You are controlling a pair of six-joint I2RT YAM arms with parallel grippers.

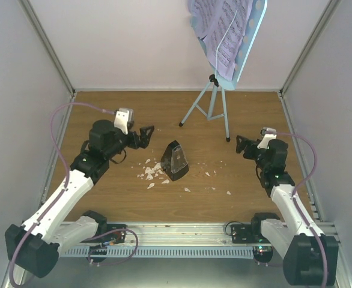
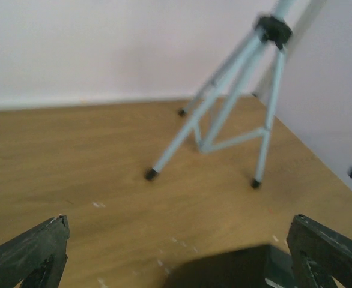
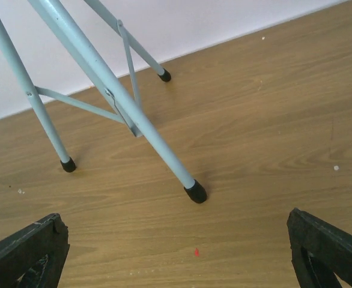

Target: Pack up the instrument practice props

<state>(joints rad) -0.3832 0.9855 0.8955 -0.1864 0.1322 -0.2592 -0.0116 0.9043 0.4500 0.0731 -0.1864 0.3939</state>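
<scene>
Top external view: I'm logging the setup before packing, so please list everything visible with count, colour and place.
Music stand: one, light blue, far side, right of centre.
Sheet-music pages: several, lilac, on the stand's desk.
Metronome: one, black with clear cover, table centre.
Crumbs: many, white, scattered around the metronome.
Table: one, brown wood, under everything.
Left arm: one, white and black, near left, jaws open.
Right arm: one, white and black, near right, jaws open.

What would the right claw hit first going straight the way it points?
Probably the music stand: its nearest leg, by the black foot. Bare table lies between. Depth unclear.
</scene>
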